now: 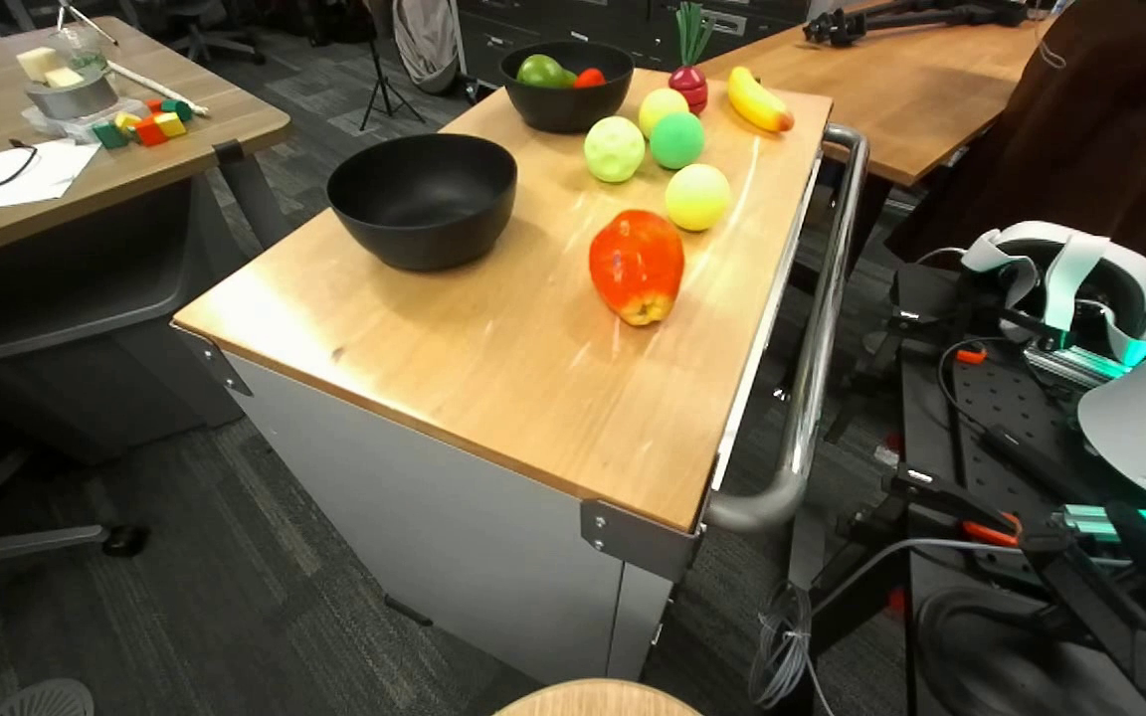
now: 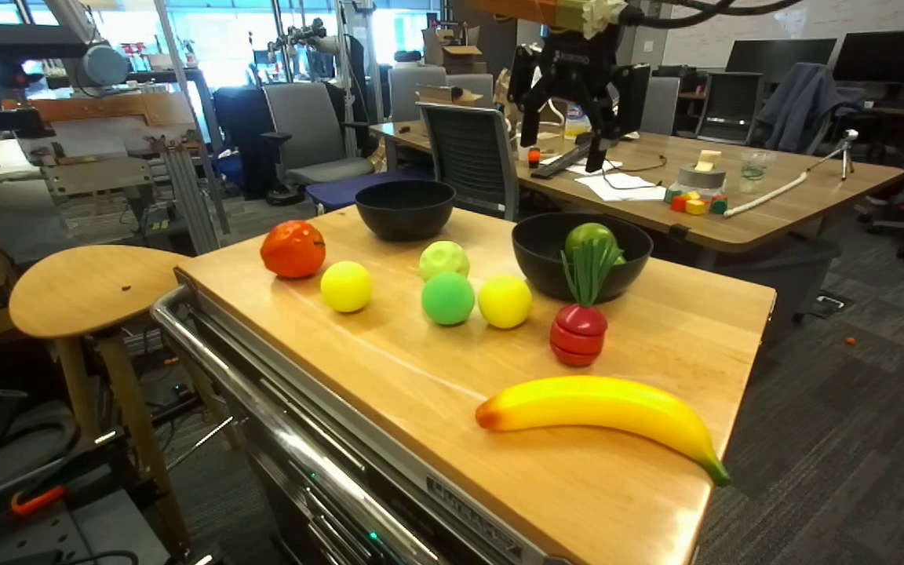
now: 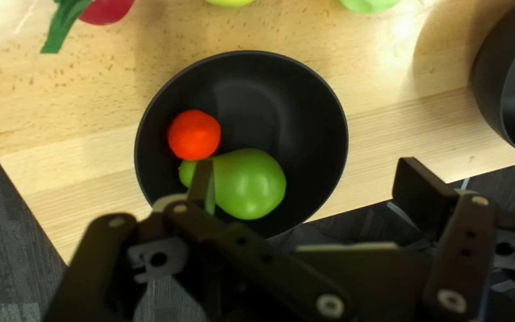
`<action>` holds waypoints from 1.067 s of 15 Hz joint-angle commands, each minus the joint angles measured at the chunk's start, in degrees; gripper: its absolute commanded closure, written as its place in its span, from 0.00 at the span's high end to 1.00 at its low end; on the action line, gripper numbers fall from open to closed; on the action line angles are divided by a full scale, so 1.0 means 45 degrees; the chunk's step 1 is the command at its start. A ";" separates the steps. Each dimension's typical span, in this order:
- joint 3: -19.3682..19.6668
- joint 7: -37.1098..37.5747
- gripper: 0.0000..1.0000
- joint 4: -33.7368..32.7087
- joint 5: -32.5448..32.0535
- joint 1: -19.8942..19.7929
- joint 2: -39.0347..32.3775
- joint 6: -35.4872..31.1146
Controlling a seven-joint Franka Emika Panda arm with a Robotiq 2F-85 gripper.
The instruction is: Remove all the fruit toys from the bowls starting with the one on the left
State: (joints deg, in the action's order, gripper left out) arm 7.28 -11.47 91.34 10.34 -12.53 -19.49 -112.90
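With the claw (image 3: 309, 181) spread wide, pinching nothing, above the loaded bowl (image 3: 304, 123) but off-centre, best line up over the green pear (image 3: 253, 185) inside before descending straight; pinch squarely, sparing the red-orange fruit (image 3: 194, 134) alongside. Leave the bare bowl (image 1: 424, 204), well apart from the loaded bowl.

On the tabletop (image 1: 474, 368), in an exterior view, the near bowl (image 1: 424, 239) stands at left, the far bowl (image 1: 561, 111) behind it and to the right. The far bowl contains a pear (image 3: 251, 185) and, beside its neck, a smaller fruit (image 3: 194, 135) (wrist view). Right of the near bowl lies the apple-like fruit (image 1: 636, 264); behind it, four round toys (image 1: 674, 141); farther back, a radish-like toy (image 1: 688, 89), with a banana (image 1: 756, 102) to its right.
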 commanded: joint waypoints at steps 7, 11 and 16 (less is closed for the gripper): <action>-0.1241 -0.4199 1.00 0.0203 0.1823 -0.0759 -0.1428 -0.5192; -0.1760 -0.4159 1.00 0.0046 0.1919 -0.1137 -0.2514 -0.6149; -0.2161 -0.4107 1.00 0.0155 0.1685 -0.1516 -0.3142 -0.6538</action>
State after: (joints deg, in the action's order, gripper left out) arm -0.81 -28.70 93.24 17.45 -17.78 -32.30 -140.92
